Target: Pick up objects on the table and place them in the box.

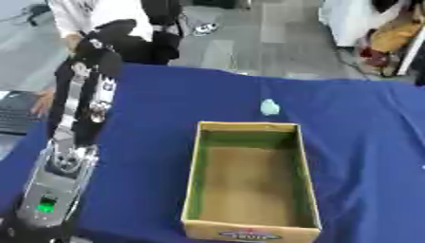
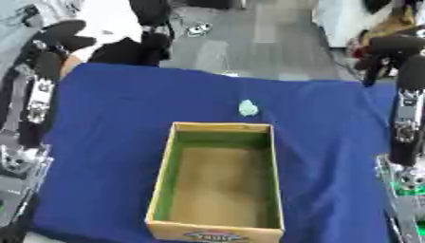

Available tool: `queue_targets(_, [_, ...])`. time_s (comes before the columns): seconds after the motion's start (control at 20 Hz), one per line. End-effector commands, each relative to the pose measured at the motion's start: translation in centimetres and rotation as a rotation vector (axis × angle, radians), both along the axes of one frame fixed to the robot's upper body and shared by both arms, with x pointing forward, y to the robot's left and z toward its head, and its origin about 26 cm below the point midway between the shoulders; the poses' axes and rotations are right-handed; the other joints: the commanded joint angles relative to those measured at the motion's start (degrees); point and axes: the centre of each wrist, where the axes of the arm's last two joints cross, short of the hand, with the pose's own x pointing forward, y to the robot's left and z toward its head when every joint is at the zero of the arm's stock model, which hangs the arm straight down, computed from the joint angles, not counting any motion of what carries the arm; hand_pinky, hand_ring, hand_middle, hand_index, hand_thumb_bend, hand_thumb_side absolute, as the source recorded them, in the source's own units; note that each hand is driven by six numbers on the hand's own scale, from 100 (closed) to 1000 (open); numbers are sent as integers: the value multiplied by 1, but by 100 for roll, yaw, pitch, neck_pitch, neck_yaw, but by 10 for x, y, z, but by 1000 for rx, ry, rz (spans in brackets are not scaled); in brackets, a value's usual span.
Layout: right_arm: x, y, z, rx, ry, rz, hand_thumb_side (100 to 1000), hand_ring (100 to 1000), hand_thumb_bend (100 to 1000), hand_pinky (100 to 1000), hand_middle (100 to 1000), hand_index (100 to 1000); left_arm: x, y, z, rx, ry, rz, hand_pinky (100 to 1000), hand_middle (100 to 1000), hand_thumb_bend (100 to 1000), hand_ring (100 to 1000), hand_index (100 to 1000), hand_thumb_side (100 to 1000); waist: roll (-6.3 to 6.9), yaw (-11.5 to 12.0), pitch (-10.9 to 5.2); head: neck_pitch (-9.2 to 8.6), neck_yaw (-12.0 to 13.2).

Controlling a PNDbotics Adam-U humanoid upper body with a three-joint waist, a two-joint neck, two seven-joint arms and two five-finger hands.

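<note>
An open cardboard box (image 1: 249, 180) sits empty; a small pale, perhaps crumpled object (image 1: 270, 107) lies just beyond.

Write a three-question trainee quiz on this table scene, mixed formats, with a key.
1. True or false: the small pale green object already lies inside the box.
2. Multiple choice: the cloth covering the table is A) red, B) blue, C) white.
3. Fill in: the pale green object lies just beyond the box's ____ rim.

Key: 1 false, since it lies on the cloth and nothing shows inside the box; 2 B; 3 far.
</note>
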Motion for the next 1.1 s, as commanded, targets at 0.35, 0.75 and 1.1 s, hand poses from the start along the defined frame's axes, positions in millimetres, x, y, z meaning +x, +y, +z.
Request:
queue_targets(0.35, [-3,1,8,-5,-29,3,905,418,100,209,510,652,-1,0,7,6,-26,-6,845,823,288,722,861,901,4,6,-41,-16,47])
queue_targets(0.75, [3,2,10,-35,-28,3,912,418,100,202,511,655,0,1,7,25,-24,-1,844,823,289,722,861,902,11,14,-52,18,50])
queue_targets(1.1, [17,6,16,-103,-54,-7,916,424,100,204,517,661,4,7,12,76,-33,8,841,824,291,723,861,900,15,19,-62,87,26])
